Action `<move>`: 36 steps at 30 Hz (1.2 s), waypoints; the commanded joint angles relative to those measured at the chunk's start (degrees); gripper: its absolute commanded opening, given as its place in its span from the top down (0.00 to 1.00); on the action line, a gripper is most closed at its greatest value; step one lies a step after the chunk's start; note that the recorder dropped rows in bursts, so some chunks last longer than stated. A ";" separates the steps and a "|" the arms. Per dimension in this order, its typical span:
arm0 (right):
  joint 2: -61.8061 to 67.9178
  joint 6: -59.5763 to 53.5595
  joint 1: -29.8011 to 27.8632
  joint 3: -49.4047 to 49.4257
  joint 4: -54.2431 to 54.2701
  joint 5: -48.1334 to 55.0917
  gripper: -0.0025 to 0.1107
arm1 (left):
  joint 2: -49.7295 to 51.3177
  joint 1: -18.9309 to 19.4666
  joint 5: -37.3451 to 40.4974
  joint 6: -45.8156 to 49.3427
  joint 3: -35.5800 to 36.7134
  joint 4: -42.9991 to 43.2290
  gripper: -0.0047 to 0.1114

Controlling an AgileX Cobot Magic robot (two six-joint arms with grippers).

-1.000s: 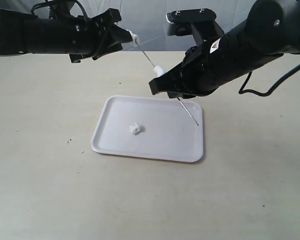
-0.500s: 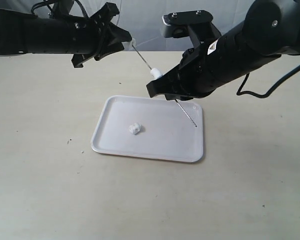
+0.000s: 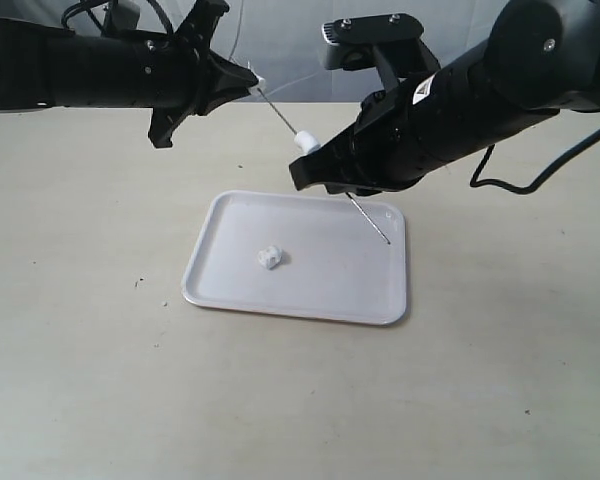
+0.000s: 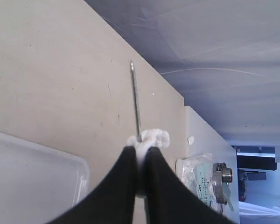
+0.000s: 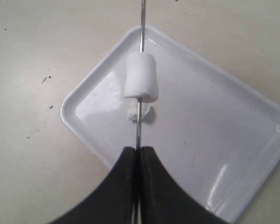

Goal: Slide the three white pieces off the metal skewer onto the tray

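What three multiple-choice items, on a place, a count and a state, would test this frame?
1. Where does the loose white piece lie? A on the tray; B outside the tray; C in a pincer.
2. How many white pieces sit on the metal skewer? A none; B two; C three.
3. The right pincer is: A open; B shut on the metal skewer; C shut on a white piece.
Key: A, it rests on the tray floor. B, the middle piece and the end piece in the left pincer. B, its fingers close on the rod.
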 commanded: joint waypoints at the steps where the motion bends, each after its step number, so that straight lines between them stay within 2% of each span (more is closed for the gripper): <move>1: -0.43 -1.00 0.17 0.05 0.34 -0.09 0.98 | -0.53 0.04 -1.62 -0.09 -0.33 -0.45 0.96; 8: -0.43 -1.14 0.17 0.05 0.23 4.69 0.98 | -0.53 0.04 -9.87 1.43 -0.33 -0.45 0.96; 26: -0.43 -2.06 0.17 0.05 -0.58 13.42 0.98 | -0.53 0.04 -15.08 2.95 -0.33 -0.45 0.96; 36: -1.28 -2.06 0.17 0.05 -1.65 16.76 0.98 | -0.53 0.04 -21.74 2.95 -0.33 -0.45 0.96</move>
